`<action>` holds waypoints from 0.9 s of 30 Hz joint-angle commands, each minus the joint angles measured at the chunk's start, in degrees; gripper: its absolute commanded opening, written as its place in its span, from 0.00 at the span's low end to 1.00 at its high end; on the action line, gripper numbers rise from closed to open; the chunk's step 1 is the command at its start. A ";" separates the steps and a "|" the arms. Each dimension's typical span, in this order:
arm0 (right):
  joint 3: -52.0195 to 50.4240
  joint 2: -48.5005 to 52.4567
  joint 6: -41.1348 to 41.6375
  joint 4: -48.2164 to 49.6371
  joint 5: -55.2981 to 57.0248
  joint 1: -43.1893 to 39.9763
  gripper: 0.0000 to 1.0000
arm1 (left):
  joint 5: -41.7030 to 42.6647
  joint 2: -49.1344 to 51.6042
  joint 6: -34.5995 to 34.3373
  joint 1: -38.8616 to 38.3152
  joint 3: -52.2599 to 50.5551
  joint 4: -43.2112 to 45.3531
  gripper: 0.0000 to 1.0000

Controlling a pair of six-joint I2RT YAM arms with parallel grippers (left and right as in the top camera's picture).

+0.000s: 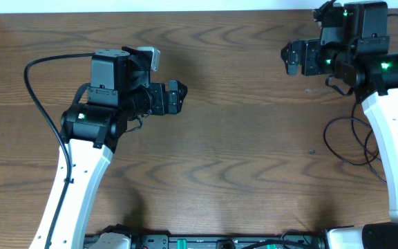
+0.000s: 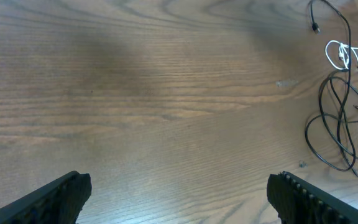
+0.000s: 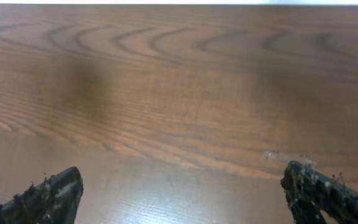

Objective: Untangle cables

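The black cables [image 2: 339, 127] lie in tangled loops at the right edge of the left wrist view. The short white cable [image 2: 342, 55] lies coiled just above them. In the overhead view only part of the black loops [image 1: 328, 142] shows beside the right arm; the white cable is hidden there. My left gripper [image 1: 180, 97] is open and empty over the bare table at centre left, far from the cables; its fingers [image 2: 179, 199] are spread wide. My right gripper [image 1: 288, 59] is open and empty at the far right, and its wrist view [image 3: 182, 193] shows only wood.
A thick black cord [image 1: 32, 90] runs along my left arm. A small speck [image 1: 311, 151] lies on the wooden table left of the cables. A faint whitish smudge [image 2: 286, 83] marks the wood. The table's far edge [image 1: 185, 10] is at the top.
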 commanded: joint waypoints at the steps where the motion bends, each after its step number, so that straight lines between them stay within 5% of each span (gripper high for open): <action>1: 1.03 -1.44 1.64 -1.66 0.81 0.59 0.99 | -0.74 -0.04 0.59 0.02 0.46 0.04 0.96; 15: 1.03 -16.35 1.64 -9.31 0.61 0.59 0.99 | -0.74 -0.04 0.59 0.02 0.46 0.04 0.97; 27: 1.03 -18.03 0.98 -16.87 3.67 0.55 0.99 | -0.74 -0.04 0.59 0.02 0.46 0.04 0.97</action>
